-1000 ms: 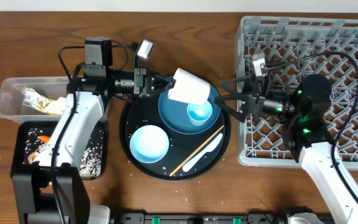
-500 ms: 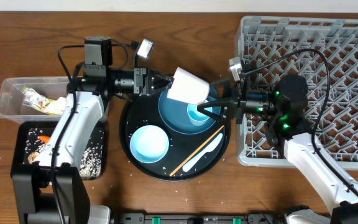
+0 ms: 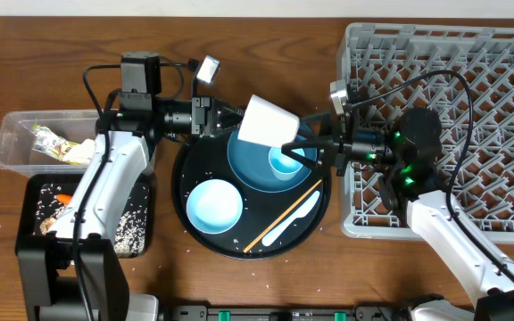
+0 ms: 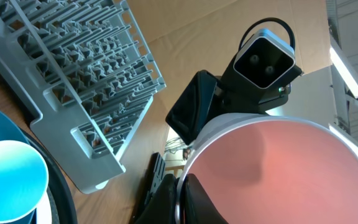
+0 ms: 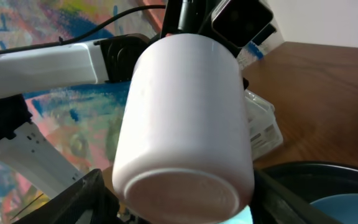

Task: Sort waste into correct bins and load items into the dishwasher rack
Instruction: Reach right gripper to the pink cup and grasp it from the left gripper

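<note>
A: Where's the pale pink cup (image 3: 266,122) sitting?
B: Not sitting. The left tool (image 3: 230,121) is clamping its rim and holding it tilted in the air over the dark-blue plate (image 3: 250,169). It's looking like a handover, since the dishwasher rack (image 3: 471,53) is lying on the right arm's side.
A: Right tool (image 3: 306,143)?
B: Jaws are standing either side of the cup's base. Can't tell if they're pressing; its fingers (image 5: 87,196) are getting cut off at the frame edge, and the cup is blocking everything behind.
</note>
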You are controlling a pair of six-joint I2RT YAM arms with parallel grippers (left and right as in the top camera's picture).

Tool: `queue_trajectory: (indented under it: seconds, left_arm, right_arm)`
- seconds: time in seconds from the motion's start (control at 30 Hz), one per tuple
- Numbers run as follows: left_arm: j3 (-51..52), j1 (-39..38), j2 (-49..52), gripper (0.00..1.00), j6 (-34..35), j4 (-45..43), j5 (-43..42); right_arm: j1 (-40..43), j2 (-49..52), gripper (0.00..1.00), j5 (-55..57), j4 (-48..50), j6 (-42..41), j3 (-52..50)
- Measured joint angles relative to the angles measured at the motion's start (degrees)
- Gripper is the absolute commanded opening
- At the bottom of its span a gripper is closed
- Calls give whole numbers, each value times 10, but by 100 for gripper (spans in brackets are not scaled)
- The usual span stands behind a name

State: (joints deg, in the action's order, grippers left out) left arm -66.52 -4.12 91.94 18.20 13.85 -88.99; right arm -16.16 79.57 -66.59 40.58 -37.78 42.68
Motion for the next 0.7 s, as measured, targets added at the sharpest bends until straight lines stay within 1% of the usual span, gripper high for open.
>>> queue_trajectory:
  seconds: [0.17,0.3,0.33,0.47,0.5,0.53,0.7]
  left_arm:
    - [0,0,0,6,0,1,0]
    - [0,0,0,6,0,1,0]
    - [0,0,0,6,0,1,0]
    - [0,0,0,6,0,1,0]
    - [0,1,0,6,0,0,0]
    - [0,2,0,6,0,1,-1]
    - [0,3,0,6,0,1,0]
  right_arm:
    - [-5,0,68,23,0,10,0]
    - [-14,0,66,48,0,16,0]
    - [-17,0,64,54,0,16,0]
    - [-24,0,44,68,2,22,0]
    - [-24,0,41,71,2,24,0]
    - [-24,0,39,72,2,24,0]
    - [-24,0,39,73,6,23,0]
